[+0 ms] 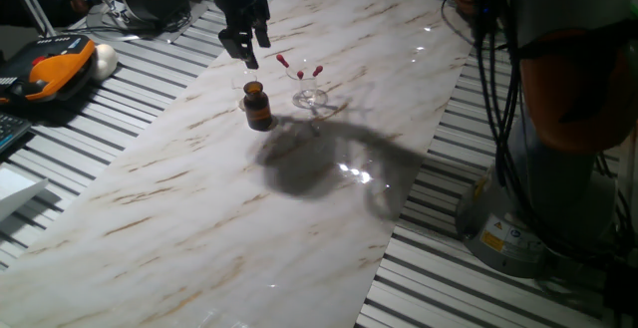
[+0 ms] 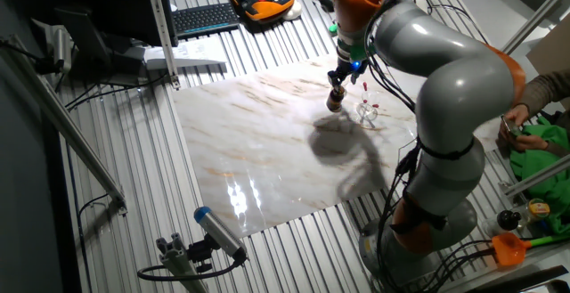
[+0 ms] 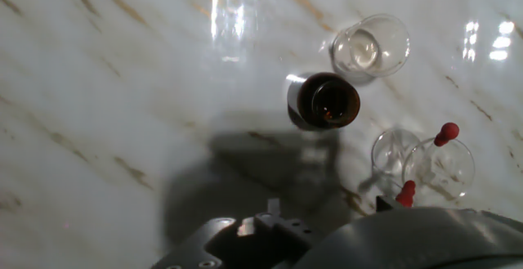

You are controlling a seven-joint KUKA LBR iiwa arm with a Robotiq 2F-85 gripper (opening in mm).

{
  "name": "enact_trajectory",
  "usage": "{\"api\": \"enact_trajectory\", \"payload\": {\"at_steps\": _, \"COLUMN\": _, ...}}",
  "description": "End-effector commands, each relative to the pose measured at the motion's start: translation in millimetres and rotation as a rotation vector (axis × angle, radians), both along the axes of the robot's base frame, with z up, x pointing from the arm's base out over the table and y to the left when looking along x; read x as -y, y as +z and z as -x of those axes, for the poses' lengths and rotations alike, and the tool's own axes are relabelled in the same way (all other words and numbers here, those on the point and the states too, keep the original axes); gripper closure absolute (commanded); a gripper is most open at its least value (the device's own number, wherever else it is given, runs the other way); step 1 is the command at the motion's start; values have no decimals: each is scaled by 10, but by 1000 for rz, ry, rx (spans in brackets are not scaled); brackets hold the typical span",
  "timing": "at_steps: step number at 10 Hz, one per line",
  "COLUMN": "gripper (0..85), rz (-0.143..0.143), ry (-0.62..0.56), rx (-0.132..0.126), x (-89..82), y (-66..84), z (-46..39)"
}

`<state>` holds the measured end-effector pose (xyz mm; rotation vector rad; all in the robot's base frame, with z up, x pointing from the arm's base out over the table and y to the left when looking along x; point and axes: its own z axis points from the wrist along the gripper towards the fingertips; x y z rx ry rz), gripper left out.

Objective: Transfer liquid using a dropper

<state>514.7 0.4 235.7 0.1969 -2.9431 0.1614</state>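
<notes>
Glossy marble slab (image 1: 199, 198) bears round amber bottle (image 1: 257, 106), red-bulbed droppers (image 1: 300, 74); jaws partly open

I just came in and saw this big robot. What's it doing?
The robot's gripper hovers above a little brown bottle on the marble table. Beside the bottle, a glass holds droppers with red tops. The gripper holds nothing; it's partly open.
</notes>
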Motion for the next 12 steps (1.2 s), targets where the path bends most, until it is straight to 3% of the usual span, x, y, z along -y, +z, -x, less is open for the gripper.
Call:
{"api": "enact_trajectory", "payload": {"at_steps": 1, "gripper": 850, "rz": 4, "ry": 1, "rx": -43, "x": 0, "y": 1, "z": 0}}
{"api": "enact_trajectory", "payload": {"at_steps": 5, "gripper": 850, "rz": -4, "ry": 37, "rx": -53, "x": 0, "y": 1, "z": 0}}
{"api": "enact_trajectory", "payload": {"at_steps": 12, "gripper": 850, "rz": -2, "ry": 27, "rx": -49, "x": -1, "y": 1, "z": 0}}
